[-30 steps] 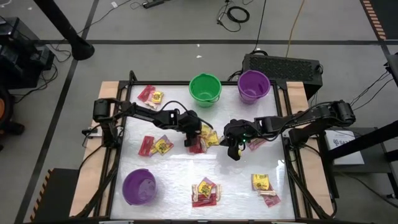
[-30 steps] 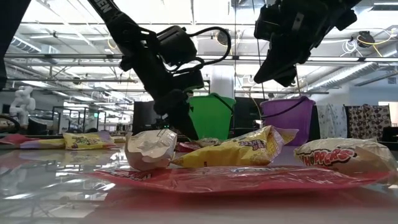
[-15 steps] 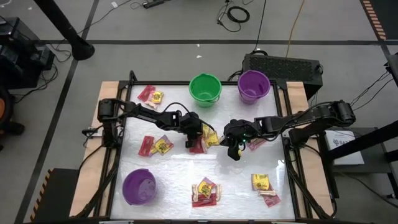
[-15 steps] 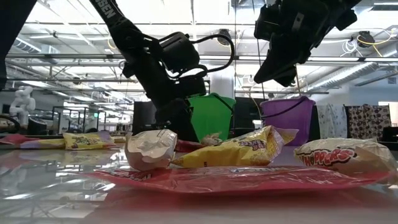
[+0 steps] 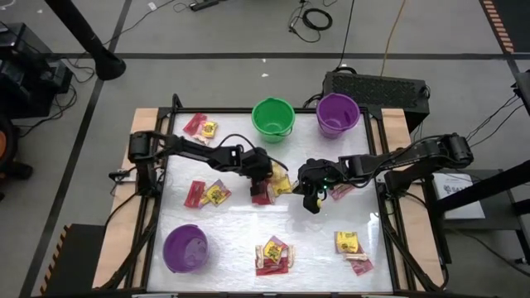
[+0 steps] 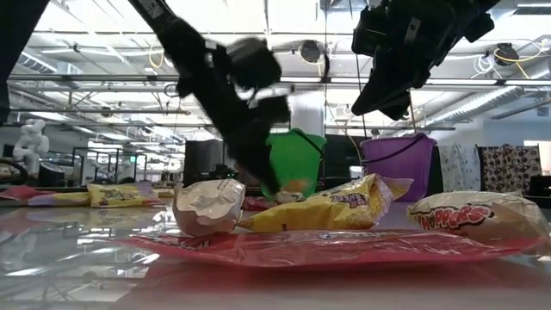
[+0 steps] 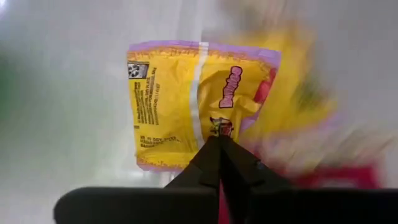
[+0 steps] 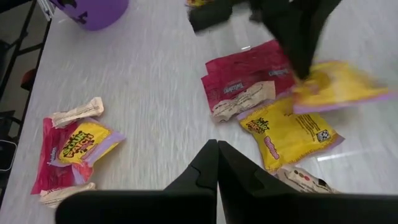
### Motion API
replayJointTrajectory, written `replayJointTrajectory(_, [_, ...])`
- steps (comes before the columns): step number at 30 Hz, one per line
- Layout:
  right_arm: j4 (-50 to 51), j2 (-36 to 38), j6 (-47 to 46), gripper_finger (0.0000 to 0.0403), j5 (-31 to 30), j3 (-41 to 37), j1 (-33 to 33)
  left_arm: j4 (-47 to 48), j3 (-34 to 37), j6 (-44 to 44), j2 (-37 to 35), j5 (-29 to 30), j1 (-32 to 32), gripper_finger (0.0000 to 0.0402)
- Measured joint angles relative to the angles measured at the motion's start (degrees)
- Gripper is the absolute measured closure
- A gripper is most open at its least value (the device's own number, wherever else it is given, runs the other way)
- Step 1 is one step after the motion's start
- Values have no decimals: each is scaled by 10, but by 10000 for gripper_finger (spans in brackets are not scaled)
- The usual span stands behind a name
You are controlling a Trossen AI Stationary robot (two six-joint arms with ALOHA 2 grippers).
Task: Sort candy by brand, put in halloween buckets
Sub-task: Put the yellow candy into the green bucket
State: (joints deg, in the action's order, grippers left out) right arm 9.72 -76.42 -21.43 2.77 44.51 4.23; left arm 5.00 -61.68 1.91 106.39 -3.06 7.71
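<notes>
Since my left gripper [image 7: 219, 144] is clamped on the yellow packet [image 7: 186, 99] by its edge, I expect light, crinkly, slippery film.

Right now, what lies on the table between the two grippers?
In the high view, a small cluster of candy, yellow and red packets, lies between the left gripper and the right gripper.

Left arm [image 6: 232, 95] and the yellow packet [image 8: 345, 84] it carries are motion-blurred.

Robotics lab, open-plan workshop floor.
Exposed ceiling trusses [image 6: 86, 82], strip lights, loose floor cables [image 5: 315, 18], framed test table [image 5: 240, 219] on bare concrete.
</notes>
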Motion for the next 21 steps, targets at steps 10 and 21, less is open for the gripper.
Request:
replayJointTrajectory(10, [5, 0, 0, 403, 0, 0, 0, 46, -46, 5, -110, 2, 5, 399])
replayJointTrajectory(21, [-4, 0, 11, 403, -1, -1, -2, 26, -69, 16, -154, 73, 91, 401])
